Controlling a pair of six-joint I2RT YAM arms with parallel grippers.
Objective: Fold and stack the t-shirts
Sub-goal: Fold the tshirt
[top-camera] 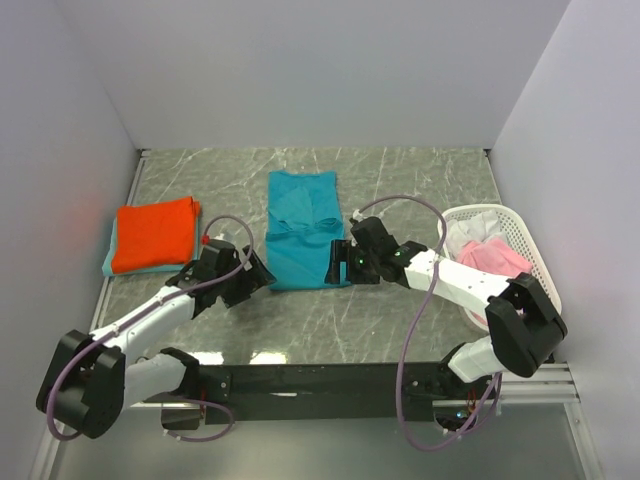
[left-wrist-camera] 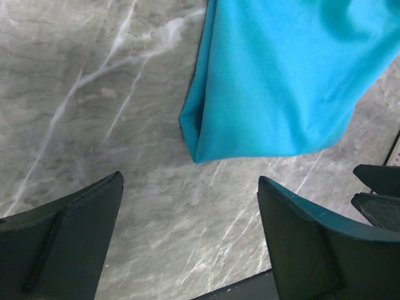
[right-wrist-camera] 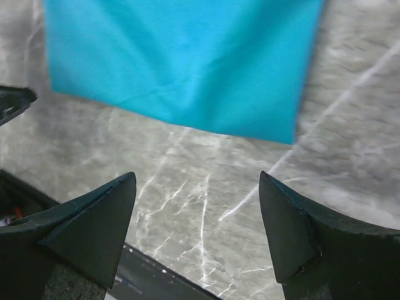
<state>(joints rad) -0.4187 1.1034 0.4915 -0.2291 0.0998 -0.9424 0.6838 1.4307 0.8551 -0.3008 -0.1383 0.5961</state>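
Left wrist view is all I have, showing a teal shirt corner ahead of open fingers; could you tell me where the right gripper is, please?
Observer: The right gripper is by the teal shirt's near right corner, open and holding nothing.
Operator: Thank you. Is anything stacked yet?
Observer: Yes, a folded orange shirt lies on a light teal one at the far left.
Operator: Are more shirts waiting?
Observer: A pink shirt sits in the white basket on the right.
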